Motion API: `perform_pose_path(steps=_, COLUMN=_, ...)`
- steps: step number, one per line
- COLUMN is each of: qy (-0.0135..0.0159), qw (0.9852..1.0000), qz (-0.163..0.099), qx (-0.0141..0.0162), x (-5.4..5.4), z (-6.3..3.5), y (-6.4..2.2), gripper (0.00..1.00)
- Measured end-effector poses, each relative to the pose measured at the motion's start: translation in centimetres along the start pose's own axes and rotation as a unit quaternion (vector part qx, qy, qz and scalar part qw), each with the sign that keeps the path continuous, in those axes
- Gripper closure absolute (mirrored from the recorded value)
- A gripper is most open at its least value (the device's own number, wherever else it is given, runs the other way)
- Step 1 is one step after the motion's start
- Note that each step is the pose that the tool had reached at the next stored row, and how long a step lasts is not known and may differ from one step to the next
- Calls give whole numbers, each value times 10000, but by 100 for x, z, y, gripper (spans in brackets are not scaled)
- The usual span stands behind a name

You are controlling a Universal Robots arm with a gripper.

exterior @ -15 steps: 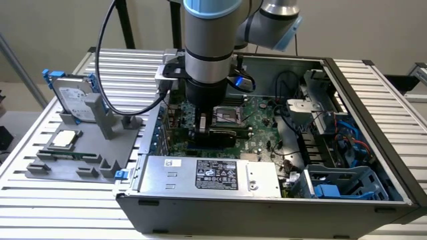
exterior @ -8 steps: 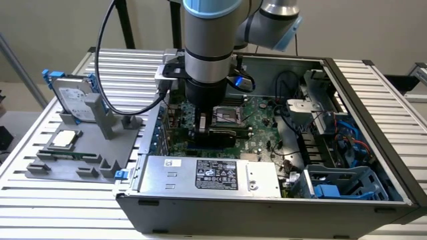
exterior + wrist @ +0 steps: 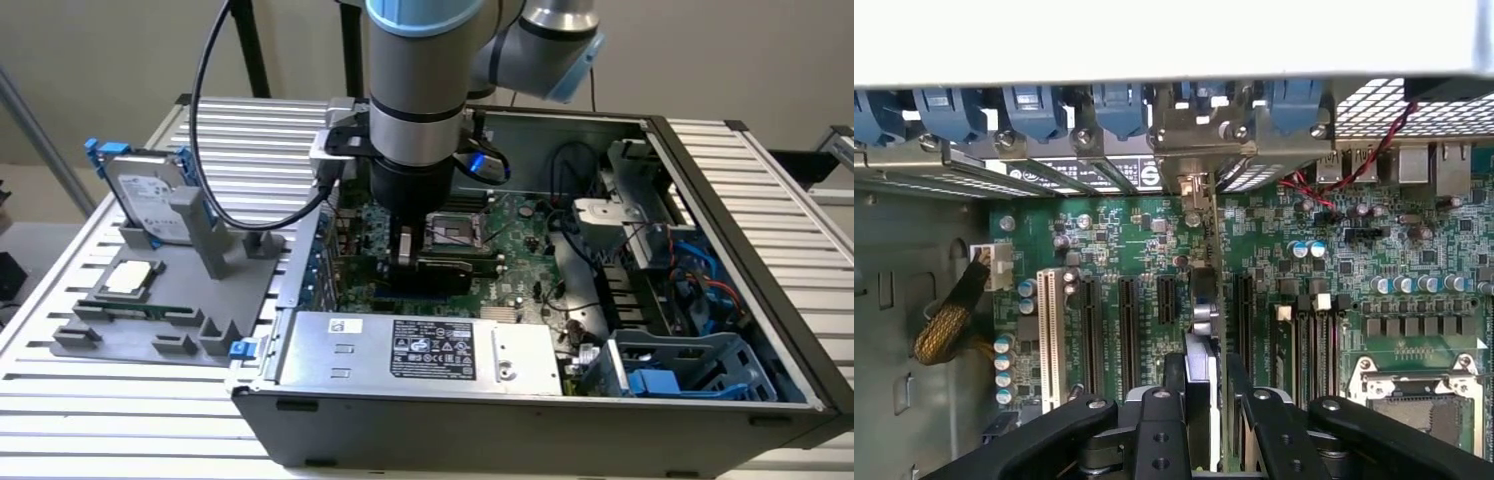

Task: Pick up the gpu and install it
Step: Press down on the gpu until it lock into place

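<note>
Exterior view, from its left to its right. A grey fixture tray (image 3: 200,345) is seen on the slatted table (image 3: 107,420), carrying an upright hard drive (image 3: 144,205) and a memory stick (image 3: 134,308). Beside it stands the open computer case (image 3: 534,410), its power supply (image 3: 414,348) at the near wall. The gripper (image 3: 424,262) is lowered over the motherboard (image 3: 514,235). In the wrist view, the gpu (image 3: 1201,350) is shown edge-on, clamped between the closed fingers (image 3: 1159,420), standing upright over the expansion slots (image 3: 1126,320), its metal bracket (image 3: 1199,135) meeting the rear wall of the case.
</note>
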State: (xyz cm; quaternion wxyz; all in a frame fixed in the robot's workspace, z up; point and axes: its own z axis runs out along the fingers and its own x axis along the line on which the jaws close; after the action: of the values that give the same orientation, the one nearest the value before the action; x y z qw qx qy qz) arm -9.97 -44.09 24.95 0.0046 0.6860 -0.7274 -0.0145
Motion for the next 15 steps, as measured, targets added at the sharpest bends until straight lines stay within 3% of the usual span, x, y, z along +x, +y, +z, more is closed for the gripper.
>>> perform_pose_path(steps=10, qy=44, qw=10000, qz=1, qx=9, x=-27, z=39, y=0, gripper=100)
perform_pose_path(steps=15, qy=80, qw=10000, qz=1, qx=33, x=-50, z=66, y=-5, gripper=100)
